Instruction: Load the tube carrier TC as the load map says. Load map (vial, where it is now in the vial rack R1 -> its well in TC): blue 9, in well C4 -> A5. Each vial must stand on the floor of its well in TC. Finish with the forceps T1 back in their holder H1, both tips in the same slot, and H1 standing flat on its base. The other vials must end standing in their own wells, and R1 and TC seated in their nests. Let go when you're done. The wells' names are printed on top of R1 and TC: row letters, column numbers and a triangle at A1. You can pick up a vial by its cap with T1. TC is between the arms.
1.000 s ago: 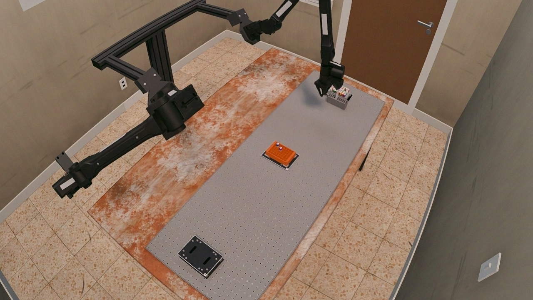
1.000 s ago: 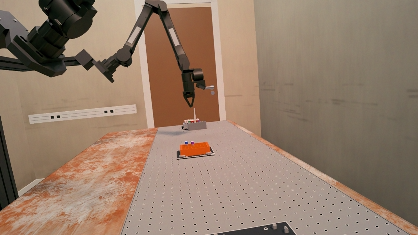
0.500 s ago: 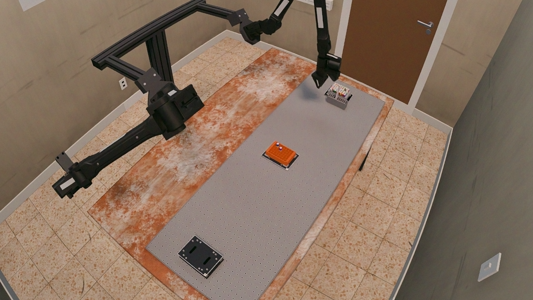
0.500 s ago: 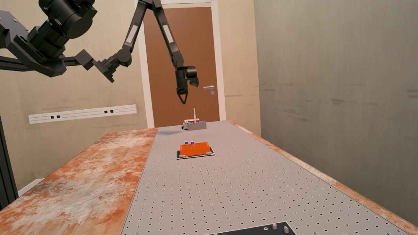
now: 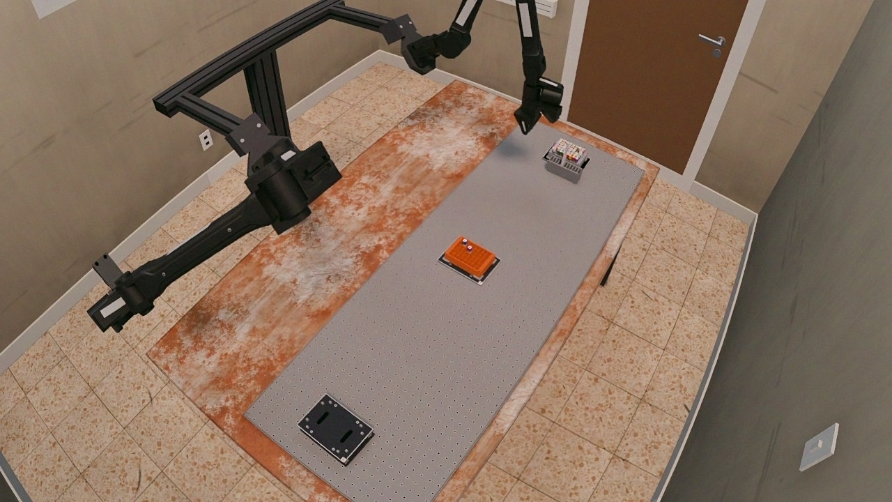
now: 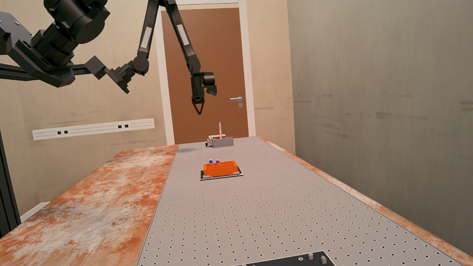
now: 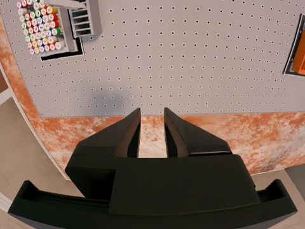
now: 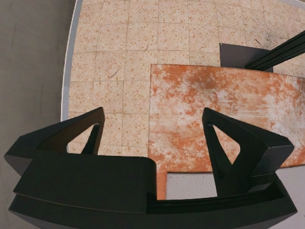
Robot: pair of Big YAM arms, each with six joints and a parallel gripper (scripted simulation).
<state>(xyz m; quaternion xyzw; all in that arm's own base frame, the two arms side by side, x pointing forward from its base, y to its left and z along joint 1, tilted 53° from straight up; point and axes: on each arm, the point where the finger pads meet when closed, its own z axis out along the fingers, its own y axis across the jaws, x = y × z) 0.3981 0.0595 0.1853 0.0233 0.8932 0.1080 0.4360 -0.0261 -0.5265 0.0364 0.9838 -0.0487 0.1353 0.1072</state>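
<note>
- The right gripper, matte black with triangular cut-out fingers, stands wide apart with nothing between; beyond its tips lie speckled tan floor tiles and the rust-and-white, mottled tabletop.
- A flat black nest plate with two slots lies well apart from the left gripper, cut off in the exterior view.
- The ribbed orange tube carrier TC holds blue- and purple-capped vials; well letters are illegible.
- The left gripper hangs above the grey perforated board, fingers slightly apart, gripping nothing.
- Beyond its tips, vial rack R1 carries many coloured caps; blue 9 cannot be singled out.
- Beside R1, the grey slotted holder H1 bears pale, upright forceps T1, partly cropped in the left wrist view.
</note>
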